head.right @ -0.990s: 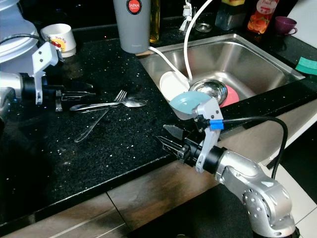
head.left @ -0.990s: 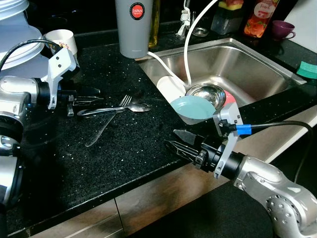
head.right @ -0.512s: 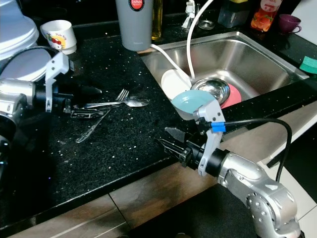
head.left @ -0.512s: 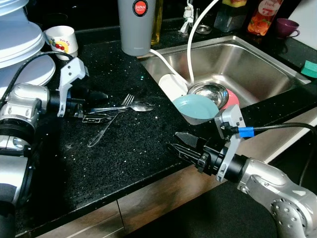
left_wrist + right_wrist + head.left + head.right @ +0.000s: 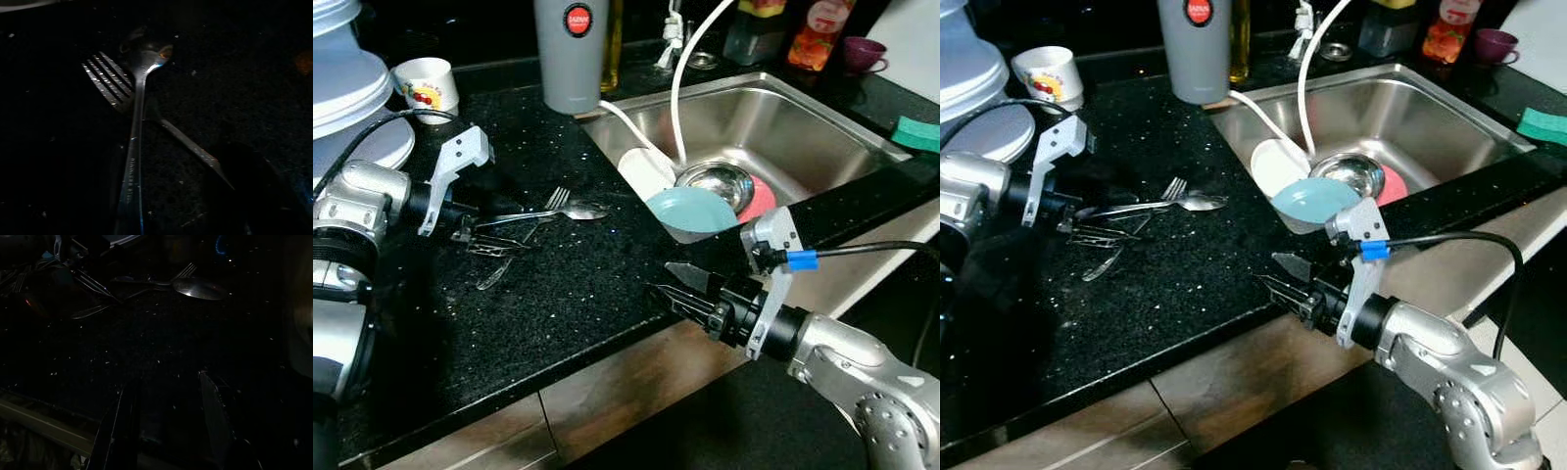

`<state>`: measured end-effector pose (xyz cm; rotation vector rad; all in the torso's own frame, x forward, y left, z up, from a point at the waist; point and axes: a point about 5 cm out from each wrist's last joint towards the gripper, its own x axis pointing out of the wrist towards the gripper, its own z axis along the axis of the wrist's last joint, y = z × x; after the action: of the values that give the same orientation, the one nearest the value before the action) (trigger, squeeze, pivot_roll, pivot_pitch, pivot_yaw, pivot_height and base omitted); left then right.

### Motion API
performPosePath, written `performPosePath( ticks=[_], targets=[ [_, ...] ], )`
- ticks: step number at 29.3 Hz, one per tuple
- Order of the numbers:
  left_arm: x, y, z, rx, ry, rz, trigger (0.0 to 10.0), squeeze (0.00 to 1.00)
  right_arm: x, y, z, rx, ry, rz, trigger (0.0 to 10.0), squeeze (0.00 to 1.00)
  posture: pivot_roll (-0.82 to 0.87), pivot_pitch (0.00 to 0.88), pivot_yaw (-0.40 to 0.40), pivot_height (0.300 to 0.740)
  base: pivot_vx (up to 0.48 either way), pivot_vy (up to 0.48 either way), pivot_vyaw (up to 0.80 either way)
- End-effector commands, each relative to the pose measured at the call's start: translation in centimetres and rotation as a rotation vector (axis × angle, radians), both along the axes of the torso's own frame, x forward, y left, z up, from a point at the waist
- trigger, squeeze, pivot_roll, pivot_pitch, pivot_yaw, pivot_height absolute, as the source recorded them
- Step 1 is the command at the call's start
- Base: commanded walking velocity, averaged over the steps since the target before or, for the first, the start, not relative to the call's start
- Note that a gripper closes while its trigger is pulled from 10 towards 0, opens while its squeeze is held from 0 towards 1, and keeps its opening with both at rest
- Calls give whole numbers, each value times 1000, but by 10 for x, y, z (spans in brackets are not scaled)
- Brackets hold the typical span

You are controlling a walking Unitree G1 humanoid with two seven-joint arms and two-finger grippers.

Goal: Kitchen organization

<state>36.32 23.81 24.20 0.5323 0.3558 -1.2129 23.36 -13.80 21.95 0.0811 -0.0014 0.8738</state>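
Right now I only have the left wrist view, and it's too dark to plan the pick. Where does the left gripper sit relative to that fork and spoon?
Observer: The left gripper is low over the black countertop, at the handle ends of the spoon and fork.
Operator: What lies past their tips?
Observer: The sink, to the robot's right, with a teal bowl at its near edge.
Operator: And the right arm?
Observer: The right gripper hovers open at the counter's front edge, apart from the cutlery.
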Motion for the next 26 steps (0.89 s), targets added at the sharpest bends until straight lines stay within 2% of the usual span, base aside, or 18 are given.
performPosePath(
  ticks=[1,18,21,26],
  targets=[
    [-7,14,-27,115,124,48,0,0,-2,-2,3,-12,-6,-8,10000,0,-120,119,-17,740,0,0,0],
    [-9,16,-33,114,135,49,0,0,4,-2,3,-15,-11,-23,10000,0,-115,102,-19,740,0,0,0],
    [-10,17,-33,93,125,60,0,0,5,-1,3,-12,-14,-23,10000,0,-107,87,-19,740,0,0,0],
    [-9,20,-30,10,85,99,0,0,10,2,2,-1,-25,-22,10000,0,-93,64,-19,740,0,0,0]
  ],
)
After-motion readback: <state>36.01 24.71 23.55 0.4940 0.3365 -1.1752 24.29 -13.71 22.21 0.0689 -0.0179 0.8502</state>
